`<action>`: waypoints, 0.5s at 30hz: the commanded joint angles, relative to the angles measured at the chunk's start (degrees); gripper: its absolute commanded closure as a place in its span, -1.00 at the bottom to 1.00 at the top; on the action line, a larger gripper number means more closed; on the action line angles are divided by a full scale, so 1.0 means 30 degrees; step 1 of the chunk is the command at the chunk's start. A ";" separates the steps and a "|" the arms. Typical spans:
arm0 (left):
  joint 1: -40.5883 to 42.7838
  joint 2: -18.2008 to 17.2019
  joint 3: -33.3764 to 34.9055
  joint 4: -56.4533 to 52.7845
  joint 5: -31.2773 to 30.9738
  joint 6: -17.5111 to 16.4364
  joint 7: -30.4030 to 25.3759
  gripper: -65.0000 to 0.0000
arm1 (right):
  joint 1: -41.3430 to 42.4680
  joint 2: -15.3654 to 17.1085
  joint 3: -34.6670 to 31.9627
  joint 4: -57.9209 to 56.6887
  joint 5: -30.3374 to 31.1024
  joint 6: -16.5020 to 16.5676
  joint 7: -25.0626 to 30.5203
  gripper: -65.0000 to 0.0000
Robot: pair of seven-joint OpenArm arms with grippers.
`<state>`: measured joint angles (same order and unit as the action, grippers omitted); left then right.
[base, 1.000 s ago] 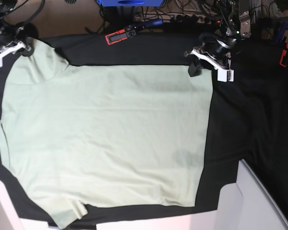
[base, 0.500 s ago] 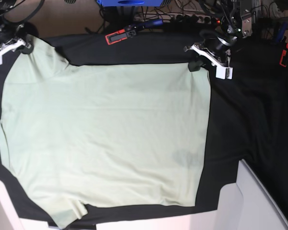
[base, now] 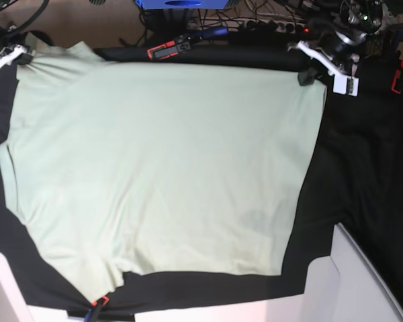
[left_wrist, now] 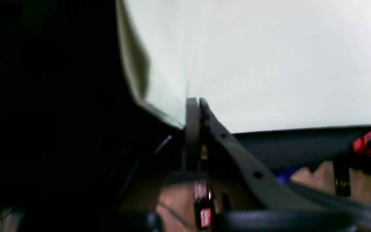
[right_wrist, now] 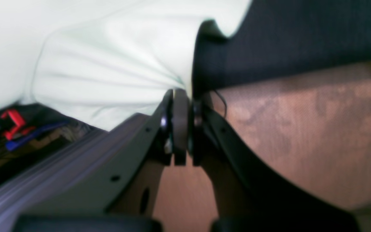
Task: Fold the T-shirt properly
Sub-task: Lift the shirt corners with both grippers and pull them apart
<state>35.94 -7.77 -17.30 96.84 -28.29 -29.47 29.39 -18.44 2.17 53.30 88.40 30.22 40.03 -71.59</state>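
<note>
The T-shirt (base: 161,161) is thin, soft and light, so I think it will sag, stretch and wrinkle when I pull it, and it will not hold a shape by itself. The best places to hold it look like its corners and edges, and that is where I have it now. It lies spread out on the black cloth (base: 363,174), filling most of the middle and left of the table, with its far edge pulled up off the cloth. Its long way runs left to right: a short sleeve (base: 97,285) sticks out at the near left, so the shoulders point left, and the straight bottom hem (base: 305,181) is on the right. My left gripper (base: 307,72) is squeezed tight on the far right corner; in its wrist view the cloth goes right in between the closed jaws. My right gripper (base: 20,55) is pinched on the far left corner, and folds of cloth fan out from it. A red and black tool (base: 168,49) lies past the far edge.
</note>
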 commanded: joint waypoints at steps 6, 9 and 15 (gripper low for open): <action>0.0663 -0.0121 -0.0666 0.1113 -0.0136 0.0169 -0.0404 1.00 | 0.0123 0.0315 -0.0022 0.0614 0.0081 -0.0010 -0.0151 1.00; 0.0576 -0.0091 -0.0578 0.1084 -0.0136 0.0169 -0.0404 1.00 | 0.0475 0.0374 -0.0022 0.0643 0.0081 -0.0010 -0.0268 1.00; -0.0626 0.0466 -0.0695 0.0791 -0.0136 0.0169 0.1003 1.00 | 0.1266 0.0520 -0.0052 0.0760 0.0052 -0.0010 -0.0590 1.00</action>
<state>33.80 -5.87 -18.79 98.48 -28.25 -29.12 33.82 -14.81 2.70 52.95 89.52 29.78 40.03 -74.06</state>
